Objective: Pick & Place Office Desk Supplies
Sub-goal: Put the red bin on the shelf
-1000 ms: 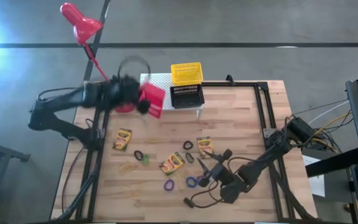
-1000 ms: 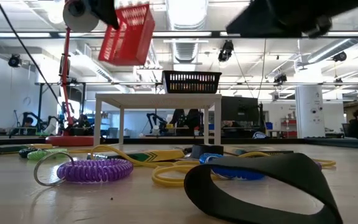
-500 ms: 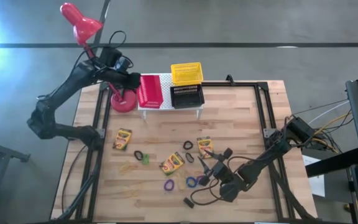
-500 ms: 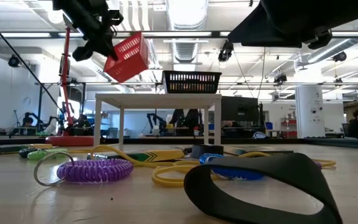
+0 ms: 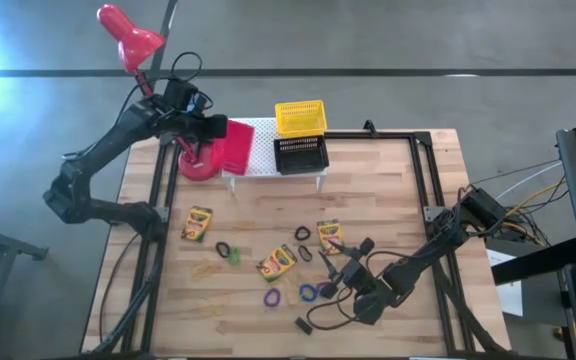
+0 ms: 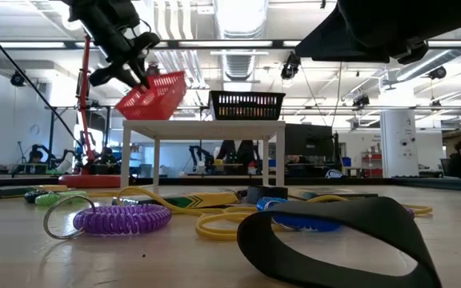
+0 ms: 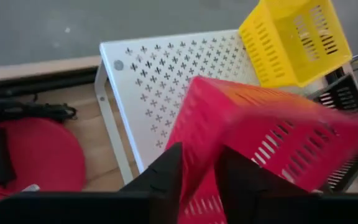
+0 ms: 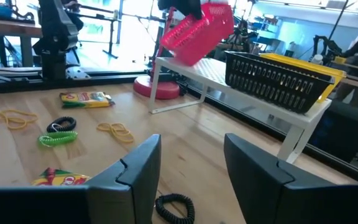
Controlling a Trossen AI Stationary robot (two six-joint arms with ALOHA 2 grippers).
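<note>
My left gripper [image 5: 208,130] is at the left end of the white rack [image 5: 266,135], with the wall of a red basket [image 6: 154,94] between its open fingers. The basket is tilted, its lower edge just above the rack top. Near the table's front right, my right gripper [image 8: 191,168] stands open, pointing level, with nothing between its fingers. On the wood lie crayon boxes [image 5: 197,224] [image 5: 277,262] [image 5: 329,236], a green loop [image 5: 232,255], a purple loop [image 5: 272,297], a blue loop [image 5: 308,292] and a black band standing on its edge. My left gripper has the red basket's side wall at the rim [image 7: 194,134] between its two fingers, coming at it slanting down from the table's left. A gap shows beside the wall, and I cannot tell whether the fingers touch it. The basket is tilted, its far part blurred.
A yellow basket [image 5: 300,117] and a black basket [image 5: 300,155] sit on the rack's right half. The red desk lamp [image 5: 128,35] has its base [image 5: 196,166] beside the rack's left legs. Tan rubber bands [image 8: 120,130] and black loops [image 5: 302,233] are scattered mid-table.
My left gripper has swung toward the table's far edge and down to the rack's left end, rolling as it went. The red basket came with it. It has since tilted and dropped close to the rack top while the gripper kept nearly still.
</note>
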